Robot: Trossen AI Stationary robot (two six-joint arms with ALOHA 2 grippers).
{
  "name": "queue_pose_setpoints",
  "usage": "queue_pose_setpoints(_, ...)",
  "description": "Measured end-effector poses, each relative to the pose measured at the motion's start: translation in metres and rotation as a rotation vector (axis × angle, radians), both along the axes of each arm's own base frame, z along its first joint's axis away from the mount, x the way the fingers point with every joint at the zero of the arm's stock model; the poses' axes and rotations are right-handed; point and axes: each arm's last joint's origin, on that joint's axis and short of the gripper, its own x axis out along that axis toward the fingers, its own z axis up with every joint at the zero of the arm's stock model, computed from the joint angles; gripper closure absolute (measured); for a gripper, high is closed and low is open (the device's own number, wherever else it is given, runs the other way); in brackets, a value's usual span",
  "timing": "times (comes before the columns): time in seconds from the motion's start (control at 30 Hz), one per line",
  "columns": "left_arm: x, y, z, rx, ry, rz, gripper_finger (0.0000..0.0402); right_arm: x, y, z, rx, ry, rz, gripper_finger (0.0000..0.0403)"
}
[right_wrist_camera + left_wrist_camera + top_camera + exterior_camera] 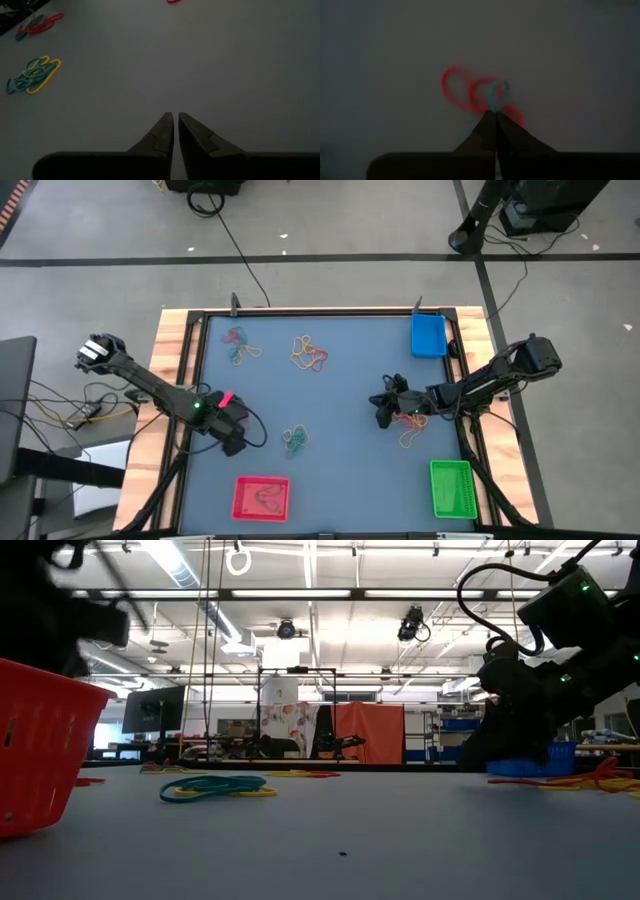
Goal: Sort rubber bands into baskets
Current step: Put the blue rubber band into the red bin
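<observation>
Rubber, thin and floppy, so these bands will weigh next to nothing, sag and stretch when lifted, and snag on their neighbours. The best hold is a fingertip pinch on one strand where it sticks out of a clump.

Looking down on the grey tabletop (340, 395), the rubber bands (309, 354) lie in little tangles: two clumps around 11 and 12 o'clock, a teal-and-yellow one (294, 439) near 6, and a red/yellow bunch (411, 431) at about 4. The blue basket (428, 335) is at 2 o'clock, the green basket (451, 487) at 5, and the red basket (261, 498) at 7 with a couple of bands already inside.

The left end effector (494, 116) sits at roughly 8 o'clock. Its fingers are pressed together on a red-and-teal tangle, which hangs as loops off the tips.

The right end effector (175, 118) is at about 3 to 4 o'clock, right beside the red/yellow bunch. Its tips are nearly together with nothing between them.
</observation>
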Motion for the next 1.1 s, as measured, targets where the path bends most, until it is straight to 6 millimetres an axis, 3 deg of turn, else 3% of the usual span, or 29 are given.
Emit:
queue_pose_setpoints(0.3,0.022,-0.023,0.081,-0.015,-0.256,-0.084,0.0400,-0.001,0.006,0.000,0.006,-0.001,0.031,0.0362)
queue_pose_setpoints(0.53,0.022,-0.036,0.117,0.010,-0.387,-0.168,0.0400,-0.002,0.013,0.000,0.023,-0.011,0.040,0.0362)
queue_pose_setpoints(0.8,0.024,-0.054,0.132,-0.104,-0.505,-0.239,0.0394,-0.003,0.019,0.000,0.033,-0.032,0.013,0.0362)
queue_pose_setpoints(1.1,0.028,-0.078,0.125,-0.154,-0.506,-0.341,0.0393,-0.003,0.019,0.001,0.022,-0.032,0.007,0.0362)
